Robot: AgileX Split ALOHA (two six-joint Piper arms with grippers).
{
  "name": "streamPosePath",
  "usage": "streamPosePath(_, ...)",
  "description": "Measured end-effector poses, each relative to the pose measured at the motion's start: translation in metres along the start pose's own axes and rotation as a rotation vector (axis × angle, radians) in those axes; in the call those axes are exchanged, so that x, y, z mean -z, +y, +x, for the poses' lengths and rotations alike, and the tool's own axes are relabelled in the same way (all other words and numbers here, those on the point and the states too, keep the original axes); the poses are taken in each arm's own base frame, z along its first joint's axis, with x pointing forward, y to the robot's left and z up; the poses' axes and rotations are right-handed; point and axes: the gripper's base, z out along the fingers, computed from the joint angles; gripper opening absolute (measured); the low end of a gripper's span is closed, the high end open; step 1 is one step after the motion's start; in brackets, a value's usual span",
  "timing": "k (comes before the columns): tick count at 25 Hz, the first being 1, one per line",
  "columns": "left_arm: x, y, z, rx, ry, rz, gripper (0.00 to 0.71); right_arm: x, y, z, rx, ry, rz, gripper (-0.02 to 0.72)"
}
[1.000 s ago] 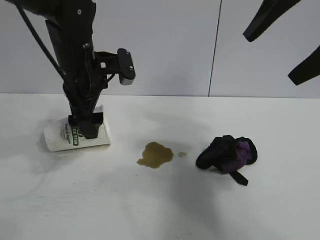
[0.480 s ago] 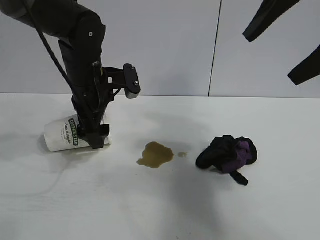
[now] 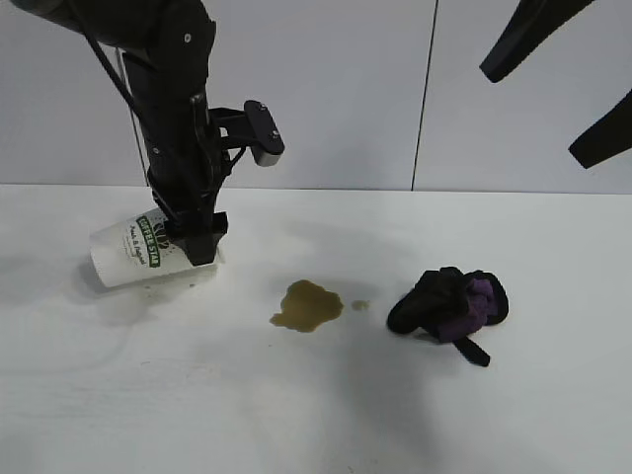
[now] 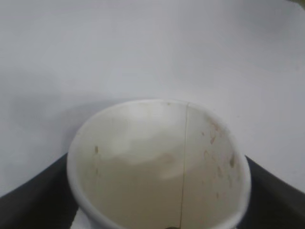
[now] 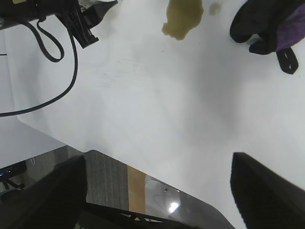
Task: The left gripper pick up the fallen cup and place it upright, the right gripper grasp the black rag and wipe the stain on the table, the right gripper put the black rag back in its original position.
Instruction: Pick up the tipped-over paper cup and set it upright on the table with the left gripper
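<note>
The white cup (image 3: 138,253) with its green logo band leans at the table's left, rim end raised, base end low near the table (image 3: 296,415). My left gripper (image 3: 197,245) is shut on it near the rim. In the left wrist view the cup's stained mouth (image 4: 157,162) fills the gap between the two dark fingers (image 4: 33,200). The brown stain (image 3: 307,305) lies mid-table, and the black rag (image 3: 449,302) with its purple patch sits to its right. My right gripper (image 3: 533,117) hangs open high at the right, above the rag.
The right wrist view shows the stain (image 5: 183,18), the rag (image 5: 269,24), the table's near edge (image 5: 143,167) and floor beyond it. A grey wall with a vertical seam (image 3: 425,99) backs the table. Bare tabletop lies in front of the stain.
The left gripper's fingers have narrowed onto the cup and the arm has risen and swung, tipping the cup's rim end up off the table. The right arm, rag and stain have not moved.
</note>
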Motion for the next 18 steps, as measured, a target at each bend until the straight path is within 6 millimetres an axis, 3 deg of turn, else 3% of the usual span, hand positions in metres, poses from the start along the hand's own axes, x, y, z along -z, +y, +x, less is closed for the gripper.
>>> streamPosePath(4,0.03,0.002,-0.004,0.087,-0.094,0.03,0.551,0.0,0.0,0.0,0.0,0.0,0.0,0.566)
streamPosePath(9,0.093,0.018,0.008,0.27,-0.306,0.101,0.551,0.0,0.0,0.0,0.001,0.0,0.0,0.566)
streamPosePath(13,0.13,0.034,0.043,0.344,-0.516,0.193,0.551,0.0,0.0,0.0,0.003,0.0,0.0,0.566)
streamPosePath(18,0.152,0.038,0.104,0.36,-0.87,0.371,0.551,0.0,0.0,0.0,0.003,0.0,0.0,0.566)
